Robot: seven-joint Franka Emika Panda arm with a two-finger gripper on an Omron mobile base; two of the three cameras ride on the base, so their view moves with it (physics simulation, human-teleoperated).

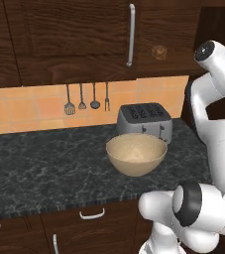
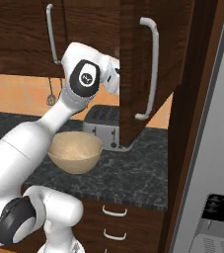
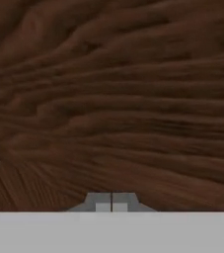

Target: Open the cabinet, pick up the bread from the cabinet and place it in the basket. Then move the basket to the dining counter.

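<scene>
Black granite counter (image 1: 44, 168) is running along the orange tiled wall, with dark drawers sitting beneath its front edge. On it the basket (image 1: 136, 154) is standing upright toward the right end, just in front of a silver toaster (image 1: 144, 121) that is sitting against the back edge. Four utensils (image 1: 86, 99) are hanging on the wall left of the toaster.

Above the counter the cabinet (image 1: 74, 39) is hanging, its left door (image 1: 69, 34) lying flush with a long bar handle (image 1: 131, 34) on it. In the right base view its right door (image 2: 150, 64) is standing swung outward, at an angle to the camera, its own handle (image 2: 153, 69) facing the camera. On the shelf behind, the bread (image 1: 159, 52) is sitting near the front edge, well above the basket.

The arm is reaching up past the right end of the counter, its wrist disappearing behind the open door. In the hand view the gripper (image 3: 111, 203) is pointing at close wood grain, its two tips pressing together with nothing between them.
</scene>
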